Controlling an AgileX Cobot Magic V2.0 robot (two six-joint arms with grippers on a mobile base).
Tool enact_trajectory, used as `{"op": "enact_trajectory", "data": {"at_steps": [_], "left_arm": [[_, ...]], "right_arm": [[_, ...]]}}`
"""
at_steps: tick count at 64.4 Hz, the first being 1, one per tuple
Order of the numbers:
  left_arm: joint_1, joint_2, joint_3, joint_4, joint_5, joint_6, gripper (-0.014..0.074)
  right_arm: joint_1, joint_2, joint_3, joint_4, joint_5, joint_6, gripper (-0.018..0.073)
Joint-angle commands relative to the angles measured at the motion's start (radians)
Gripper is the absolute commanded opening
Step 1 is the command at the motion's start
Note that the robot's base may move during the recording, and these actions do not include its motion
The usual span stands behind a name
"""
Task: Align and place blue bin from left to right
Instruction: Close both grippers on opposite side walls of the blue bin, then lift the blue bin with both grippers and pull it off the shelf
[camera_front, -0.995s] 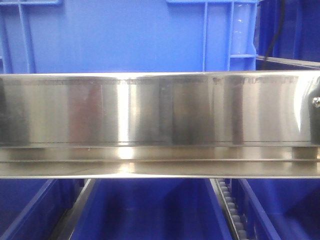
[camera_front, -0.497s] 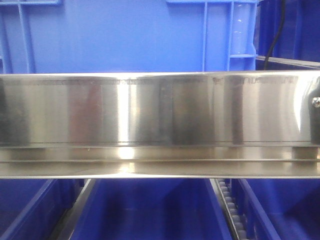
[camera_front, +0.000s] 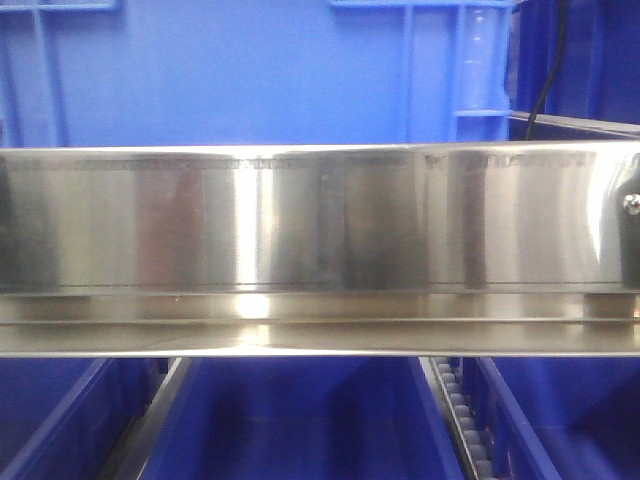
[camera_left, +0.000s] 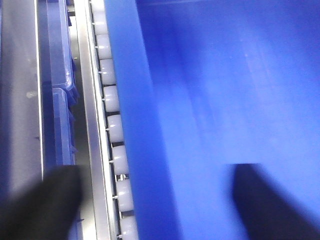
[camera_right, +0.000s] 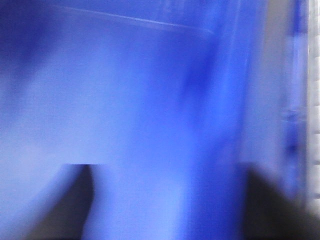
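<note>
Front-facing view: bin (camera_front: 230, 80) behind steel rail (camera_front: 300, 220); left jaws spread astride its wall, right jaws spread too; placement apparently unfinished.

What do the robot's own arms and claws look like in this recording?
Only the claw ends show, in the wrist views. The left claw is matte black, with two broad, blunt-ended prongs and no markings. The right claw looks the same dark colour but is too blurred for detail. No arm links or sleeves are in view.
</note>
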Motion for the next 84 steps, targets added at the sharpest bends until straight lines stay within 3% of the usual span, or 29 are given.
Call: {"op": "enact_trajectory", "data": {"at_steps": [1,4,6,7,51,61,76,84], "left_arm": [[-0.004,-0.005,-0.01,-0.011,-0.006,0.003,0.015],[-0.004,-0.005,-0.01,-0.011,-0.006,0.003,0.0001],[-0.004,-0.005,-0.01,-0.013,-0.006,0.003,-0.0104],[-0.004,-0.005,-0.01,-0.013,-0.006,0.003,-0.0109],[-0.004,-0.057,-0.046,-0.113,-0.006,0.003,-0.0111],[-0.004,-0.085,-0.094,-0.173,-0.006,0.003,-0.0111],[-0.004,-0.103,-0.161,-0.258,-0.006,0.003,-0.0111],[-0.004,-0.112,-0.174,-0.262,-0.006,0.003,-0.0111]], "right_arm": [[0.0,-0.005,-0.006,0.0,-0.002,-0.005,-0.0051],[0.0,-0.005,-0.006,0.0,-0.001,-0.005,-0.015],[0.0,-0.005,-0.006,0.0,-0.001,-0.002,-0.016],[0.0,-0.005,-0.006,0.0,-0.001,-0.002,-0.0156],[0.0,-0.051,-0.008,0.011,-0.019,-0.002,-0.0153],[0.0,-0.081,-0.013,0.044,-0.056,-0.002,-0.0153],[0.0,-0.092,-0.089,0.054,-0.031,-0.002,-0.0153],[0.0,-0.092,-0.169,0.06,-0.012,-0.002,-0.0153]]}}
